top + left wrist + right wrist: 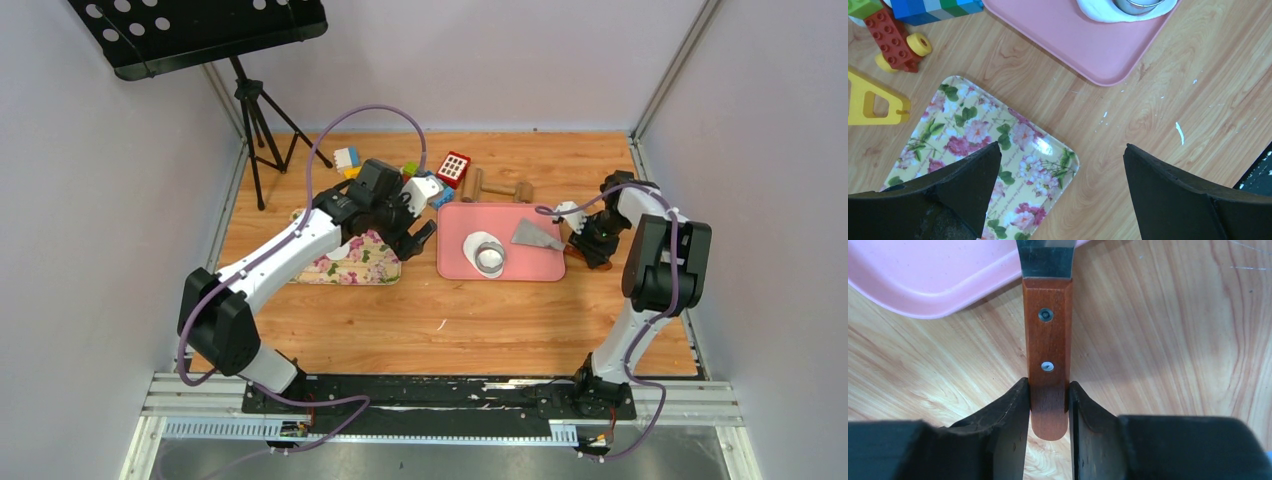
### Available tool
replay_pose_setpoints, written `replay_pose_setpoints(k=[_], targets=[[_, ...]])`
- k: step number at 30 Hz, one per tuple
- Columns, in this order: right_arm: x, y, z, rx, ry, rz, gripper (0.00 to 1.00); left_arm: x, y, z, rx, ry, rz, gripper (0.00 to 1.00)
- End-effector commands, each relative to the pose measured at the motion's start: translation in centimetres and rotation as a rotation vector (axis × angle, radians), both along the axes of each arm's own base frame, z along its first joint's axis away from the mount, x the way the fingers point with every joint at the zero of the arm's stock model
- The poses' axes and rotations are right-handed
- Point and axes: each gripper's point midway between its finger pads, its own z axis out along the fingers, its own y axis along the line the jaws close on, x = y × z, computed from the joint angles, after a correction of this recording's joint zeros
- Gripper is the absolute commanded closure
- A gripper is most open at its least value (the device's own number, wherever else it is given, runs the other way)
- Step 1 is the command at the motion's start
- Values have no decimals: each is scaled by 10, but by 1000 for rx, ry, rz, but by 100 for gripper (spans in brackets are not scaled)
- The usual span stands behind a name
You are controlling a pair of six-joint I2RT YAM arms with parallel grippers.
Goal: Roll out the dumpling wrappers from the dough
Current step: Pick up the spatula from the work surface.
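A flattened white sheet of dough (480, 243) lies on the pink tray (530, 265) with a small metal ring (491, 258) standing on it. A dumpling wrapper shows on the floral tray. A scraper with a grey blade (535, 236) rests on the tray's right edge. My right gripper (1048, 384) is shut on its brown wooden handle (1047, 340), just off the tray (923, 275). My left gripper (1062, 152) hangs open over the corner of a floral tray (978, 130), left of the pink tray (1073, 40). The dough's edge (1098, 12) shows at the top.
A wooden mallet (495, 188) lies behind the pink tray. Toy blocks (347, 158) and a red button toy (453, 167) sit at the back. The floral tray (350, 262) lies at the left. A tripod (262, 125) stands at the far left.
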Motion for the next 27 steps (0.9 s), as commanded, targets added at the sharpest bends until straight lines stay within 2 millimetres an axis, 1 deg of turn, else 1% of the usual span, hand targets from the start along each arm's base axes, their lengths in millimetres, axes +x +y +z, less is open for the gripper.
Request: replay_pose_setpoints(k=[1,2,6,9,11,13,15,17,23,27], targets=[[8,4,10,18,1,-13,98,4,0,20,-36,-75,-1,0],[9,4,14,18,0,-21,100,3,0,19,-34,-73,-1,0],[6,5,33,9,-24,-29,100,4,1,17,-33,-72,1,0],[1,6,54,-15,-59,-38,100,3,1,16,-33,-69,2,0],[-5,6,65,-46,-73,-42,100,4,1,16,-32,-71,4,0],[-15,9,69,-72,-75,-34,100,4,1,16,-33,-75,5,0],[-24,12,70,-95,-83,-36,100,5,2,15,-31,-77,7,0],[-32,18,66,-96,-88,-42,100,5,2,15,-30,-78,9,0],[-48,33,45,-113,-101,-80,100,4,2,13,-30,-75,10,0],[-46,31,42,-129,-135,-118,100,4,3,14,-30,-78,13,0]])
